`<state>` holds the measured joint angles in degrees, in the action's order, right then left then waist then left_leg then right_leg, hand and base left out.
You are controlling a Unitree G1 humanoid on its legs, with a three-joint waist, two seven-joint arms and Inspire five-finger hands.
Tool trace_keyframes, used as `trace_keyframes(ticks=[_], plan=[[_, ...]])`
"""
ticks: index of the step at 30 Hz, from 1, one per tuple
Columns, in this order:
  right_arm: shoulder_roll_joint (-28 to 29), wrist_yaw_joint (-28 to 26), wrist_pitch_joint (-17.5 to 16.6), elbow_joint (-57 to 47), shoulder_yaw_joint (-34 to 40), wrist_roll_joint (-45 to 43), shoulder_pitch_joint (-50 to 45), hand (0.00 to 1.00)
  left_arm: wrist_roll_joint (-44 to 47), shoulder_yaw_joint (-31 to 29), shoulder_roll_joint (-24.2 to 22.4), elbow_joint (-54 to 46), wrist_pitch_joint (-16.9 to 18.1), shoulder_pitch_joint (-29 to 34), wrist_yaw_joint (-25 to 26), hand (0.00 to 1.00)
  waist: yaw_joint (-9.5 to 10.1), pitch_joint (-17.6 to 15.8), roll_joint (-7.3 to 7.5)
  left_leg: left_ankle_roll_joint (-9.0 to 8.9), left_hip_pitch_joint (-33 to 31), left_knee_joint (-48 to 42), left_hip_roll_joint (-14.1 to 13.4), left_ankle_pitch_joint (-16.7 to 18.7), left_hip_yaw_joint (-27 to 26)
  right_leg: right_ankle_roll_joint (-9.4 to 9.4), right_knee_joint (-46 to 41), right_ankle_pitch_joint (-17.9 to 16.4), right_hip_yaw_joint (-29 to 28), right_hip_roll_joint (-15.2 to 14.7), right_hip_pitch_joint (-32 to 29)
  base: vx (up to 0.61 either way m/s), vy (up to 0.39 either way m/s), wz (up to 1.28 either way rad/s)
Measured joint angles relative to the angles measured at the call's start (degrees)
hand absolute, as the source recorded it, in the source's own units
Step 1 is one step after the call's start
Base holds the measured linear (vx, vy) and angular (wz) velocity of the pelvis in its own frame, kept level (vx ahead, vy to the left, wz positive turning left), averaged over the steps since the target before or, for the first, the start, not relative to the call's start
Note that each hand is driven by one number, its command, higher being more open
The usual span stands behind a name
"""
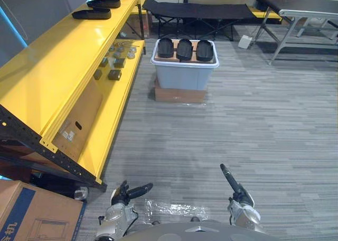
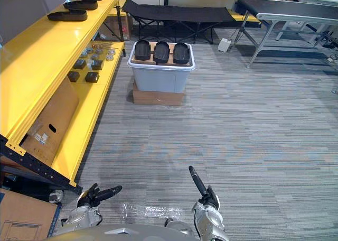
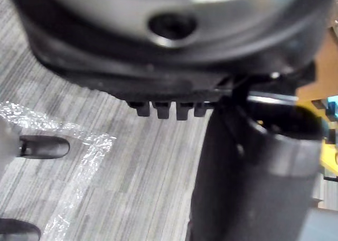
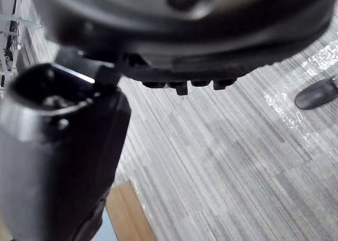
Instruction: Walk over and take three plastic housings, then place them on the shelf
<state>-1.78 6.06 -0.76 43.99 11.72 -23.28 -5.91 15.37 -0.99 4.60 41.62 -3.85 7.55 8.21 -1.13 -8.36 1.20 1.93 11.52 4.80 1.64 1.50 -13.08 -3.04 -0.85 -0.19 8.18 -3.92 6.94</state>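
- Currently, your left robot hand [image 1: 125, 195] and right robot hand [image 1: 236, 188] hang low, fingers straight, both empty.
- Three plastic housings [image 1: 184, 49] lie atop the grey bin [image 1: 182, 74], well ahead of both.

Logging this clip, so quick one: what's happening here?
Nothing is being handled yet. The robot stands well short of a grey bin with three black plastic housings across its top. Its left hand and right hand hang low, open and empty. The yellow shelf at its left carries three similar housings on top.
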Motion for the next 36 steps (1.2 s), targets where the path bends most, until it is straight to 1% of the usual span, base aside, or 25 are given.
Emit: trace_keyframes(ticks=[3,4,6,9,11,14,15,17,18,19,20,21,23,24,25,27,28,29,30,31,32,33,34,35,36], plan=[[0.12,-0.22,0.00,-0.13,-0.04,0.14,0.02,0.00,0.72,0.36,-0.08,-1.18,0.00,0.04,-0.23,1.00,0.20,-0.87,0.85,0.90,0.19,0.01,0.13,0.86,-0.21,-0.36,-7.35,-3.20,0.01,-0.81,-3.69,-0.01,0.012,-0.09],[0.08,0.28,-0.01,-0.13,-0.01,0.48,0.38,0.00,0.76,0.85,-0.16,-1.68,0.04,-0.03,-0.21,1.00,-0.01,-2.69,0.66,1.84,1.37,-0.11,-0.42,1.43,0.08,-1.62,-14.18,-4.26,0.92,-1.08,-5.92,0.00,0.000,0.00],[0.28,0.68,-0.03,-0.07,-0.03,1.62,-0.41,0.00,0.76,2.03,-0.23,-1.61,0.03,0.20,-0.11,1.00,-0.78,-4.02,0.06,1.76,1.69,-1.90,-1.78,2.52,0.86,-0.23,-17.24,-5.70,3.55,-1.33,-8.46,0.01,0.034,0.16],[0.50,0.76,-0.02,0.04,-0.09,4.33,-1.81,0.00,0.78,2.41,0.29,-1.62,0.05,0.27,-0.11,1.00,-0.60,-5.05,0.47,0.87,1.70,-5.08,-3.10,5.12,1.33,-0.89,-13.51,-4.83,4.21,-2.20,-10.82,0.07,0.003,0.14],[0.51,0.75,-0.02,0.04,-0.08,5.05,-2.82,0.00,1.11,2.40,0.70,-1.72,0.19,0.29,-0.14,1.00,-0.65,-5.29,1.50,-0.69,1.95,-7.84,-4.11,7.78,2.32,-2.42,-7.62,-2.68,4.20,-3.25,-12.29,0.21,-0.096,0.22],[0.48,0.51,-0.18,-0.09,0.03,5.03,-3.94,0.00,2.69,2.47,0.55,-2.09,0.19,1.07,-0.16,1.00,-0.60,-4.66,3.02,-3.24,2.92,-10.77,-4.66,11.67,3.77,-1.93,-5.61,-0.31,4.27,-4.94,-12.80,0.30,-0.221,0.24],[0.42,0.52,-0.45,-0.66,0.09,4.97,-4.68,0.00,3.29,2.76,0.07,-2.70,0.18,1.57,-0.16,1.00,-0.73,-3.97,2.30,-4.77,3.23,-11.17,-6.42,12.96,4.69,-0.94,-7.06,2.40,4.51,-3.58,-12.67,0.38,-0.283,0.37],[0.23,0.63,-1.38,-2.15,0.16,4.90,-5.47,0.00,4.87,3.68,-0.28,-4.65,0.22,2.13,-0.14,1.00,-0.89,-3.07,0.30,-6.42,3.40,-10.61,-9.69,13.92,5.64,-0.20,-8.49,2.39,5.52,-0.85,-13.01,0.34,-0.227,0.36],[0.06,0.69,-2.12,-3.38,0.15,4.82,-5.79,0.00,6.02,4.53,-0.93,-6.18,0.28,2.83,-0.05,1.00,-0.60,-2.14,-1.40,-7.42,3.50,-11.10,-11.62,13.08,5.77,1.25,-8.12,1.62,6.85,1.07,-12.69,0.44,-0.234,0.21],[0.27,0.69,-2.39,-4.34,0.13,4.82,-5.26,0.00,7.84,4.54,-1.80,-6.58,0.38,3.35,0.05,1.00,-0.46,-2.12,-1.50,-7.70,2.27,-15.77,-12.51,12.02,5.76,3.15,-8.10,1.32,7.44,1.59,-11.29,0.44,-0.229,0.14],[0.46,0.64,-2.39,-4.99,0.09,4.84,-5.22,0.00,8.80,4.50,-2.25,-6.91,0.31,3.46,0.36,1.00,-0.51,-2.13,-1.31,-7.66,0.95,-19.97,-13.29,11.60,5.71,3.42,-7.86,1.20,7.62,1.72,-10.01,0.53,-0.318,0.24],[0.67,0.65,-2.91,-8.06,-0.27,4.88,-6.23,0.00,9.57,4.56,-3.20,-9.11,-0.02,4.73,0.66,1.00,-0.62,-2.22,-1.27,-8.19,-5.07,-35.94,-15.76,11.00,5.32,4.68,-5.63,0.11,8.77,2.58,-5.60,0.43,-0.283,0.29],[0.28,0.67,-4.27,-8.87,-0.60,4.91,-5.68,0.00,9.84,4.33,-3.65,-10.74,0.01,4.53,0.52,1.00,0.34,-2.13,-1.85,-7.78,-12.71,-50.91,-18.43,12.34,3.14,6.35,-3.47,-1.12,8.84,3.97,-1.35,0.42,-0.234,0.10],[0.06,0.69,-4.44,-8.76,-0.59,4.92,-5.49,0.00,9.84,4.31,-3.64,-10.75,0.01,4.22,0.44,1.00,0.93,-2.15,-1.79,-7.72,-14.48,-52.67,-18.18,13.08,2.78,6.76,-3.07,-1.63,8.59,3.94,-0.41,0.45,-0.177,-0.32],[-0.58,0.58,-5.24,-8.65,-0.68,4.91,-3.51,0.00,9.83,3.88,-3.79,-11.46,0.02,4.06,0.11,1.00,1.81,-2.35,-1.84,-7.20,-18.65,-50.57,-16.05,14.34,1.50,6.95,-2.95,-3.06,7.74,3.72,1.92,0.34,-0.101,-0.36],[-0.67,0.59,-5.34,-8.64,-0.72,4.93,-2.37,0.00,9.84,3.38,-4.10,-11.74,0.01,4.02,-0.18,1.00,2.36,-2.68,-1.81,-6.71,-20.61,-45.62,-13.55,14.66,1.15,6.84,-3.08,-4.22,6.86,3.24,3.19,0.34,-0.026,-0.31],[-0.76,0.63,-5.34,-8.63,-0.66,5.04,-1.59,0.00,9.81,3.32,-4.25,-12.19,-0.02,4.05,-0.17,1.00,2.60,-3.13,-1.65,-6.10,-21.83,-38.73,-10.33,14.08,1.51,6.84,-3.11,-5.18,6.25,2.38,4.43,0.35,0.042,-0.27],[-0.84,0.64,-5.32,-8.66,-0.70,5.15,-1.04,0.00,9.83,3.30,-4.25,-13.00,-0.01,4.22,-0.14,1.00,2.71,-3.40,-1.69,-5.74,-22.64,-31.02,-7.40,11.86,2.20,6.53,-3.08,-5.95,5.62,1.79,5.39,0.41,0.093,-0.37],[-1.30,0.65,-5.26,-8.67,-0.81,6.52,-0.52,0.00,9.83,3.32,-4.30,-13.67,0.06,4.38,-0.13,1.00,3.00,-3.72,-2.34,-5.79,-23.20,-20.44,-4.90,7.03,3.25,5.86,-2.93,-7.14,4.53,1.56,6.46,0.41,0.191,-0.56],[-2.14,0.72,-5.07,-8.66,-1.99,7.34,-0.56,0.00,9.83,3.46,-4.34,-13.78,0.07,4.44,-0.13,1.00,3.75,-4.61,-3.97,-6.82,-23.57,-11.96,-4.52,2.46,4.73,4.71,-2.97,-9.00,2.72,2.28,8.62,0.35,0.176,-0.53],[-2.36,0.75,-5.02,-8.65,-2.38,7.32,-0.71,0.00,9.83,3.47,-4.36,-13.78,0.07,4.51,-0.13,1.00,3.90,-4.73,-4.32,-7.07,-23.73,-11.40,-4.73,1.95,4.99,4.30,-2.98,-9.62,2.41,2.56,9.05,0.34,0.227,-0.55],[-2.75,0.75,-4.62,-8.34,-3.64,7.29,-1.40,0.00,9.84,3.46,-4.15,-13.72,0.07,4.82,0.07,1.00,4.18,-5.03,-4.90,-5.91,-24.06,-13.71,-5.55,-3.23,4.91,3.65,-3.07,-11.96,0.74,3.09,10.94,0.19,0.152,-0.30],[-2.51,0.74,-4.33,-8.25,-4.49,7.27,-1.71,0.00,9.93,3.37,-4.09,-13.80,0.12,4.77,0.15,1.00,4.19,-4.79,-4.71,-4.56,-23.71,-14.40,-5.21,-5.09,4.34,3.84,-3.11,-12.84,0.17,2.88,11.82,0.35,0.208,-0.31],[-2.30,0.56,-3.90,-8.30,-6.15,7.26,-1.68,0.00,9.93,3.29,-3.13,-14.10,0.80,4.22,0.41,1.00,4.26,-4.98,-2.77,-3.55,-24.02,-16.44,-4.16,-5.32,2.95,4.40,-3.83,-14.22,-0.70,1.30,12.20,0.49,0.185,-0.18],[-2.64,0.23,-3.66,-8.31,-7.05,7.21,-1.29,0.00,9.91,3.28,-2.73,-14.16,1.34,3.34,0.42,1.00,4.08,-5.07,-2.01,-0.75,-25.27,-19.17,-3.70,-3.48,2.26,3.87,-5.84,-13.70,-1.47,0.47,11.36,0.50,0.177,-0.16]])
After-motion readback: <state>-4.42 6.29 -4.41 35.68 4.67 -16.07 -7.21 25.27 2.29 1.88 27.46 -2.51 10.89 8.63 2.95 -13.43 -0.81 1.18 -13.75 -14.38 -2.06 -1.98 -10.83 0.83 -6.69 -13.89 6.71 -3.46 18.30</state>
